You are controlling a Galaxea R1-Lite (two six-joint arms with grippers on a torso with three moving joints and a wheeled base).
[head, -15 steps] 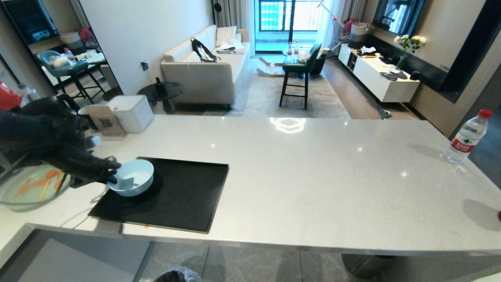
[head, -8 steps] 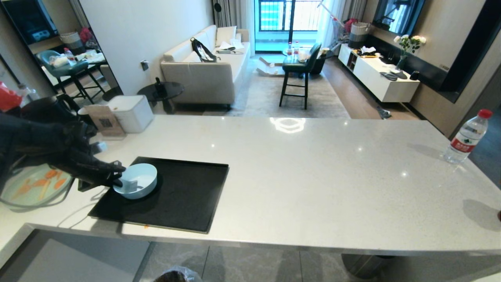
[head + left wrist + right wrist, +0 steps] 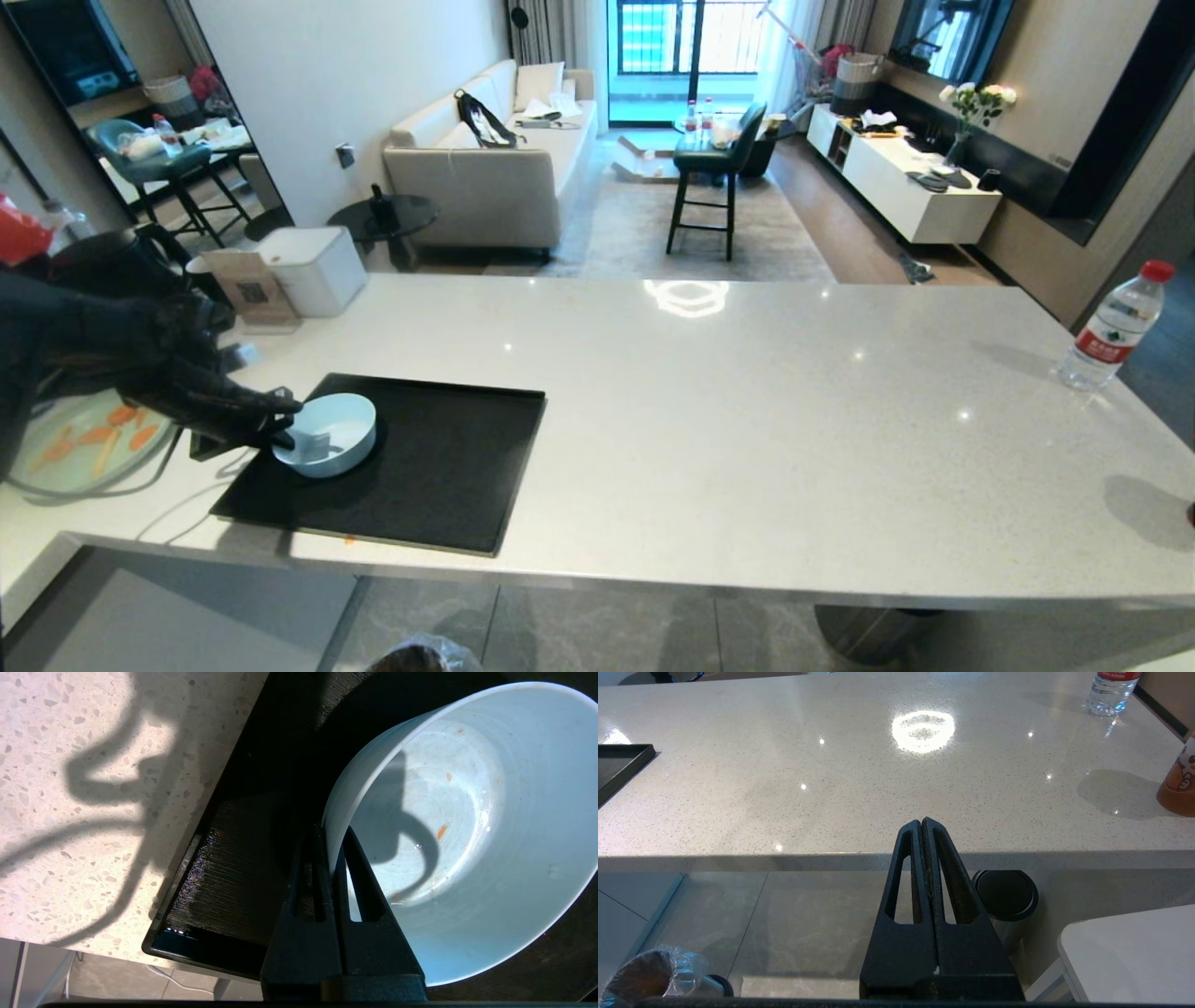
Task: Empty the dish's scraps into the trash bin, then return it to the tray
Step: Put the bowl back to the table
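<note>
The dish point(image 3: 329, 433), a small pale-blue bowl, is at the left part of the black tray point(image 3: 429, 476), low on it or just above it; I cannot tell if it touches. My left gripper point(image 3: 285, 431) reaches in from the left and is shut on the bowl's near rim. In the left wrist view one finger is inside the dish point(image 3: 467, 826) and one outside, with the gripper point(image 3: 333, 831) pinching the wall over the tray point(image 3: 243, 858). Of the scraps only tiny orange specks point(image 3: 441, 832) cling inside. The lined trash bin point(image 3: 649, 980) stands on the floor below the counter. My right gripper point(image 3: 923, 821) hangs shut and empty before the counter edge.
A pale-green plate point(image 3: 84, 443) with orange slices lies left of the tray under my left arm. Also here are a white box point(image 3: 313, 269) at the back left, a water bottle point(image 3: 1116, 327) at the far right, an orange cup point(image 3: 1178, 781), and a black-lidded bin point(image 3: 1006, 895) on the floor.
My left gripper has carried the dish a little to the right and lower, further over the tray. The right arm has not moved.
</note>
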